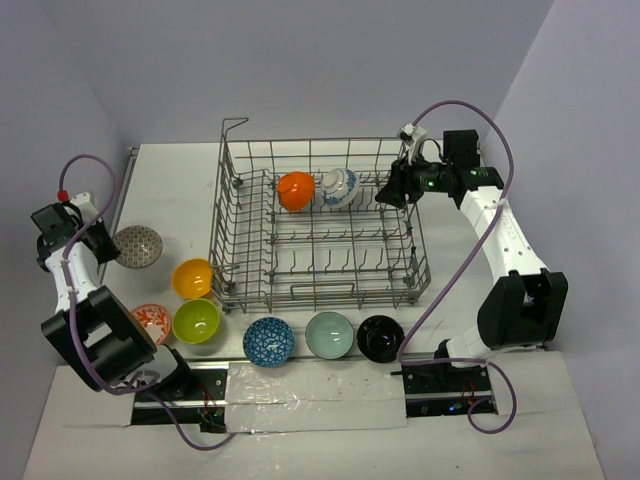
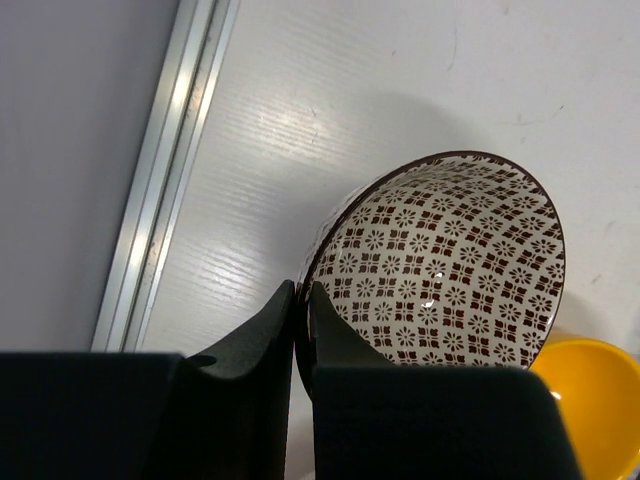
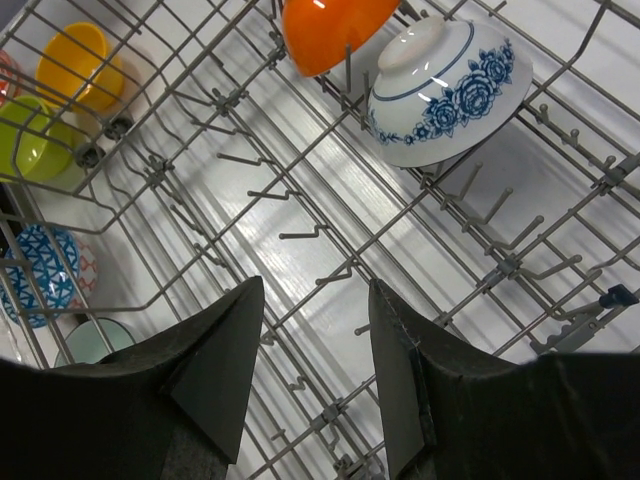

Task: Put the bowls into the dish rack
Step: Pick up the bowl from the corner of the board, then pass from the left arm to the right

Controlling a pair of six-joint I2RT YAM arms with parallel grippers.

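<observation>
Brown-patterned bowl [image 2: 450, 260], tilted at frame left, is pinched by its rim in the folded-back left gripper [image 2: 302, 300] — the right gripper [image 3: 315, 290], jaws parted and empty, reaches down over the dish rack [image 1: 300, 290] at upper right.

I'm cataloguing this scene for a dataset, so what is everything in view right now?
dish rack: one, grey wire, mid-table
orange bowl: one, orange, inside rack, back row
flowered bowl: one, white and blue, inside rack beside the orange bowl
brown-patterned bowl: one, white and brown, left of rack
yellow bowl: one, yellow, left of rack
lime bowl: one, green, below the yellow bowl
red-patterned bowl: one, red and white, left of the lime bowl
blue-patterned bowl, teal bowl, black bowl: one each, row before rack
table: one, white
left gripper: black, shut on the brown-patterned bowl's rim
right gripper: black, open, empty, over rack
</observation>
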